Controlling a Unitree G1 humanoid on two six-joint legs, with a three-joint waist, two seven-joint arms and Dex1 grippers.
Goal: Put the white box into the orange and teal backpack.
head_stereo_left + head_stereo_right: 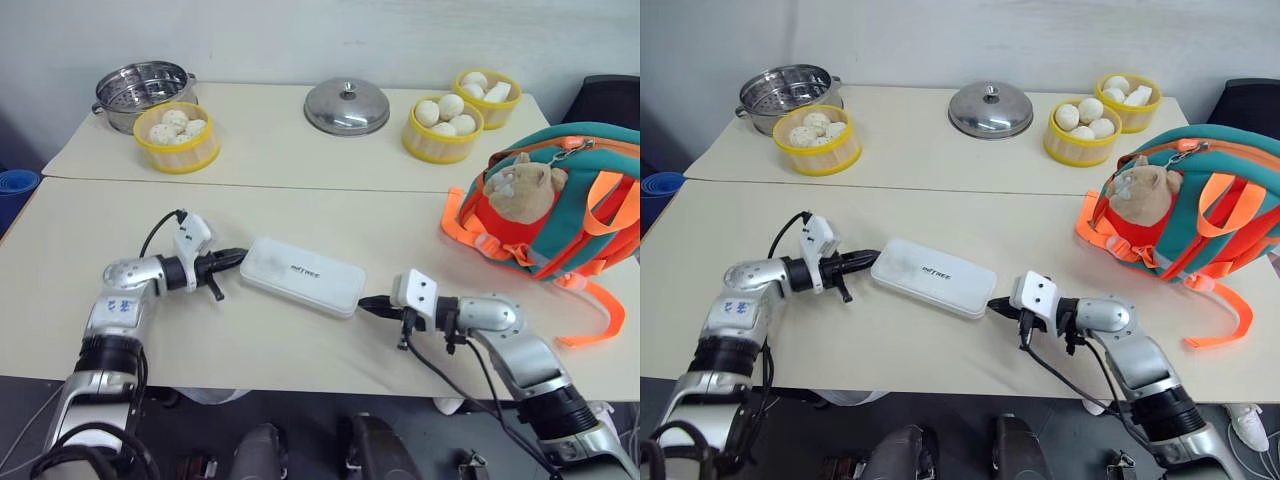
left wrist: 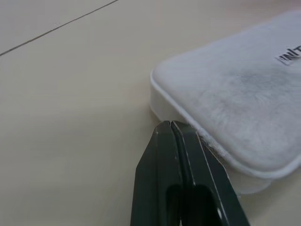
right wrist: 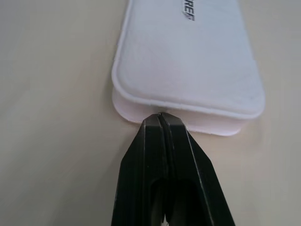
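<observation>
One white box [image 1: 302, 275] lies flat near the counter's [image 1: 300, 200] front edge, between two hands. The left hand [image 1: 236, 257] and right hand [image 1: 366, 303], fingers pressed together, each touch an end. One orange and teal backpack [image 1: 560, 205] sits at the right edge; three yellow steamer baskets [image 1: 178, 135] stand along the back. The right wrist view shows the box's seam.
</observation>
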